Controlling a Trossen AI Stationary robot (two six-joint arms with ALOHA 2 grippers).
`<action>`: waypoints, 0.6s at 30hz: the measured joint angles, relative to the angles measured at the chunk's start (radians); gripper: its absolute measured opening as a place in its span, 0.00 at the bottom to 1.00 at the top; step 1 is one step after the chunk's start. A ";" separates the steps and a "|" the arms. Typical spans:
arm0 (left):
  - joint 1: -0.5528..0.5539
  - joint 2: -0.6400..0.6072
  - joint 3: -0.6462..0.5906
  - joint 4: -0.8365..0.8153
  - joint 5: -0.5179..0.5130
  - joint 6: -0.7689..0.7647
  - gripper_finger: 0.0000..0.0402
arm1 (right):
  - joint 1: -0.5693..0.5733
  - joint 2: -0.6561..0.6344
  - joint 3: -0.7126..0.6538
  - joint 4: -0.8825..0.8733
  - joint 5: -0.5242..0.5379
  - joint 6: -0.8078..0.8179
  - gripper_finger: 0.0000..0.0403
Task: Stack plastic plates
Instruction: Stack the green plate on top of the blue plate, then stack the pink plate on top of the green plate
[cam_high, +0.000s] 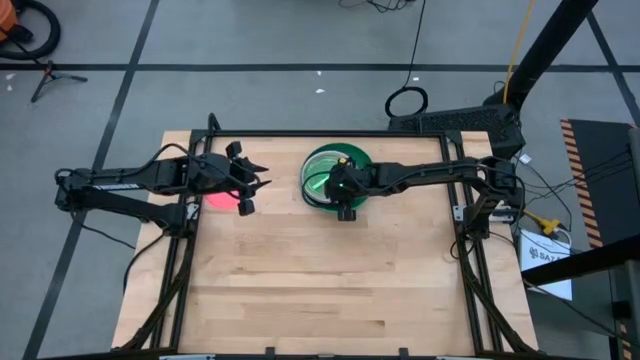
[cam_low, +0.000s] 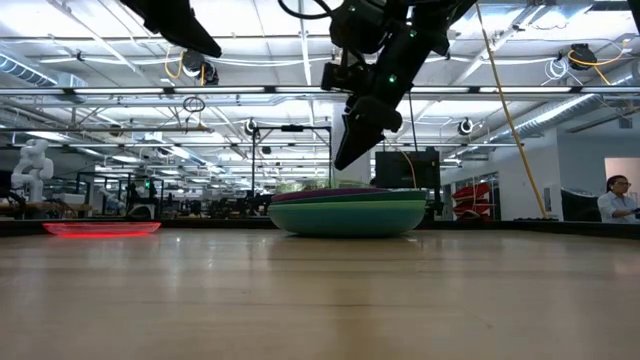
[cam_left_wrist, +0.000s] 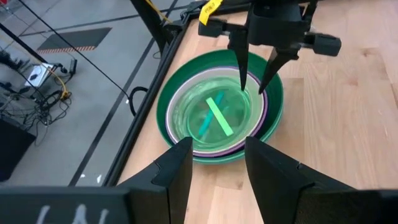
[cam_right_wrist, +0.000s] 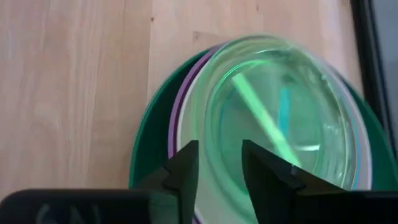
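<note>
The stack of plastic plates (cam_high: 322, 182) sits at the far middle of the table, nested largest at the bottom so each smaller plate seats inside the rim below: a dark green plate (cam_left_wrist: 166, 102) outermost, a purple rim (cam_left_wrist: 266, 112) within it, and a translucent lime plate (cam_right_wrist: 280, 112) on top (bright streaks in it are objects, a green stick and a teal one, not reflections). The right gripper (cam_high: 346, 196) hangs directly above this stack, fingers pointing down and spread apart with nothing between them, its tips clear of the top plate in the low view; that posture suggests it has no hold on the stack.

The pink plate (cam_high: 221, 198) lies alone on the wood, apart from the stack, just below and beside the left gripper (cam_high: 246, 184), whose fingers are also spread and empty. Being the nearer arm, the left likely has this plate as its next pick.
</note>
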 joint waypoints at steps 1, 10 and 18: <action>0.000 0.000 0.000 -0.005 0.000 -0.002 0.38 | 0.000 0.000 0.000 -0.010 0.000 0.011 0.30; 0.000 0.002 0.000 -0.091 0.000 -0.057 0.38 | 0.004 0.000 0.000 -0.108 -0.005 0.124 0.34; 0.001 0.003 -0.032 -0.206 -0.123 -0.229 0.38 | 0.058 -0.004 -0.001 -0.181 -0.005 0.167 0.32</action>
